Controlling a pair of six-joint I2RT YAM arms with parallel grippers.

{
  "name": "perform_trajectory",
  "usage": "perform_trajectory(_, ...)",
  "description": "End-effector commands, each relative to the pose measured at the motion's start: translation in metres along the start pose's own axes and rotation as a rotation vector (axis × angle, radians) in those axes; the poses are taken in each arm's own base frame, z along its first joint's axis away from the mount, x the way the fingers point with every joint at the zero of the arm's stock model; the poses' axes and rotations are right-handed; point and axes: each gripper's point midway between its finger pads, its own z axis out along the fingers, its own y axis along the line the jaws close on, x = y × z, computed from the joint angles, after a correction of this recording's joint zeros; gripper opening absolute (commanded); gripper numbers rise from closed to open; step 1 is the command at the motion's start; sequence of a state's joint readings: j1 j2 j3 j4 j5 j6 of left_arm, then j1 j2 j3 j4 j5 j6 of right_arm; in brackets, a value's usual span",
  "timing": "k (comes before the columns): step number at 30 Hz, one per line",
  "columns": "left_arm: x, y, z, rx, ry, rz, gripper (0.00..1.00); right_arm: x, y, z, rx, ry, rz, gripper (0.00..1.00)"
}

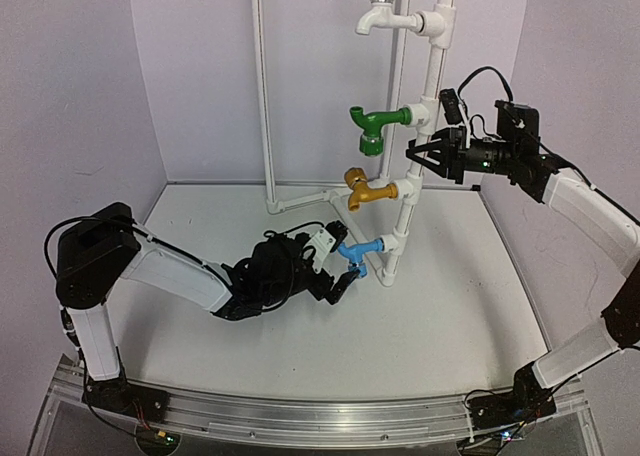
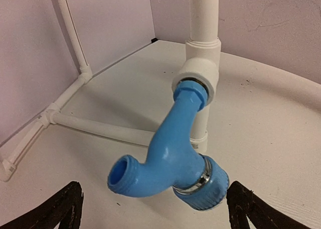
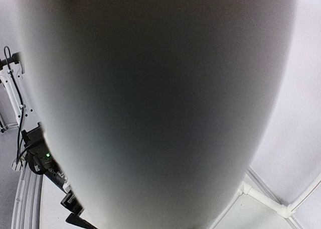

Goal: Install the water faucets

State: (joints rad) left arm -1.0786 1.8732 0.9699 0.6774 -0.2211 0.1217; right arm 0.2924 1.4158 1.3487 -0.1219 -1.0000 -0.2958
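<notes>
Two wide-spread fingers of the left gripper [image 1: 343, 279] flank the blue faucet [image 1: 358, 254] without touching it. Its long axis runs far-right into the lowest tee [image 1: 396, 242] of the white riser pipe [image 1: 432, 71]. Higher up, the right gripper [image 1: 428, 156] clamps that pipe.

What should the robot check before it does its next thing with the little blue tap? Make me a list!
1. The blue tap sits in the white fitting: ok.
2. The tap is screwed fully tight: cannot tell.
3. The left gripper is open, one finger on each side of the tap, not touching it: ok.
4. The right gripper is shut on the upright pipe: ok.
5. The tap's spout points straight down: no.
</notes>
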Motion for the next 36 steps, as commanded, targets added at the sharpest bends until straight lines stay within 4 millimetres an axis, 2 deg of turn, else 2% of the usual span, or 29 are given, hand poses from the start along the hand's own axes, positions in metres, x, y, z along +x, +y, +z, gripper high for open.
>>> perform_trajectory(1, -0.009, -0.025, -0.006, 0.163, -0.061, -0.154, 1.00, 0.051, -0.009, 0.002, 0.059, 0.158, 0.184, 0.00)
perform_trajectory(4, -0.005, -0.028, -0.002, 0.178, -0.061, -0.193, 1.00, 0.050, -0.009, 0.002, 0.056, 0.157, 0.186, 0.00)
perform_trajectory(12, -0.002, 0.001, 0.015, 0.098, -0.089, -0.312, 1.00, 0.048, -0.008, 0.001, 0.059, 0.154, 0.184, 0.00)
perform_trajectory(17, 0.001, 0.009, 0.024, 0.085, -0.100, -0.342, 1.00, 0.047, -0.008, 0.000, 0.060, 0.152, 0.183, 0.00)
perform_trajectory(22, 0.009, 0.019, 0.029, 0.052, -0.098, -0.343, 1.00, 0.048, -0.008, 0.000, 0.061, 0.154, 0.185, 0.00)
perform_trajectory(30, 0.015, 0.049, 0.032, -0.029, -0.140, -0.329, 1.00, 0.049, -0.008, 0.000, 0.058, 0.154, 0.186, 0.00)
perform_trajectory(36, 0.014, 0.056, 0.038, -0.042, -0.189, -0.296, 0.97, 0.048, -0.008, 0.000, 0.060, 0.153, 0.186, 0.00)
